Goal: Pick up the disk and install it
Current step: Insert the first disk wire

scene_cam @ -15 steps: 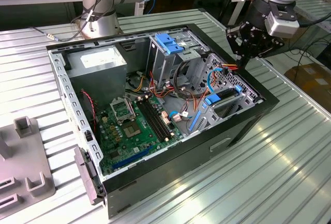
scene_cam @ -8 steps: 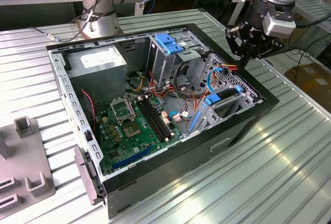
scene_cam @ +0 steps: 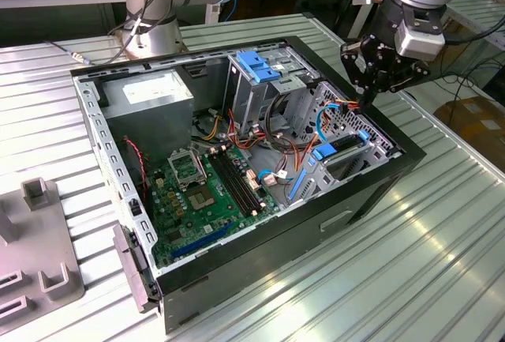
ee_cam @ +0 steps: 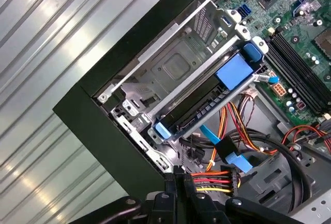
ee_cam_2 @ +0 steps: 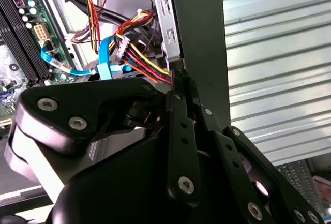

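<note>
My tool (scene_cam: 364,103) pinched closed on a power cable, above case (scene_cam: 371,192) corner; disk (ee_cam: 207,107) sits in the bay (ee_cam: 176,71) beneath, blue bracket (ee_cam: 235,71) showing; risk: tool right beside cables (ee_cam: 214,181), any dip could snag and yank a connector.

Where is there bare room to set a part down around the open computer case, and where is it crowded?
Bare ribbed table lies off the case toward the exterior view's right, and between the case and the grey fixture block. Crowded: the cables beside the disk, near the hand.
</note>
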You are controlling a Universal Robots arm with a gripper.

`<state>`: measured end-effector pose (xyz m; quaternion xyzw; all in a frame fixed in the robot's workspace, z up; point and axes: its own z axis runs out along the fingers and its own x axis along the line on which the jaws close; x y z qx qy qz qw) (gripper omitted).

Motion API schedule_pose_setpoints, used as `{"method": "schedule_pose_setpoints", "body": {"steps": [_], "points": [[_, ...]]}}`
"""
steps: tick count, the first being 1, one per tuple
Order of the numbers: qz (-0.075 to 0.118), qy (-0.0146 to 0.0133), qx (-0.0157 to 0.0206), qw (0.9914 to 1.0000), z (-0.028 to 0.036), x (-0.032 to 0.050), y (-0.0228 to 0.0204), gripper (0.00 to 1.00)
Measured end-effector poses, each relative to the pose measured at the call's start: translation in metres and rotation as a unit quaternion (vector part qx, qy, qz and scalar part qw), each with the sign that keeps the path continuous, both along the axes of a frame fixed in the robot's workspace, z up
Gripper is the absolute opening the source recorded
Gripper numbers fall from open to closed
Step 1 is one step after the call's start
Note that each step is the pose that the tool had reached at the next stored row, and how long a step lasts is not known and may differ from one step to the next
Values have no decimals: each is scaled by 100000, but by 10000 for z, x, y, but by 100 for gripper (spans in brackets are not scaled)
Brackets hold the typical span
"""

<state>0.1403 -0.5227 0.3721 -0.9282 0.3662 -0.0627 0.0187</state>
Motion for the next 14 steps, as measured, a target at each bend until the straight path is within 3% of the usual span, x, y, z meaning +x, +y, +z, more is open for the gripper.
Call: {"method": "schedule_pose_setpoints", "body": {"steps": [4, 8, 10, 14], "points": [[-3682, 2, -19, 99932, -12, -1, 0, 17], [-6415, 0, -34, 99794, -21, 0, 0, 17], [-7925, 0, -37, 99685, -23, 0, 0, 17], [-12231, 20, -36, 99249, -24, 0, 0, 17]]}}
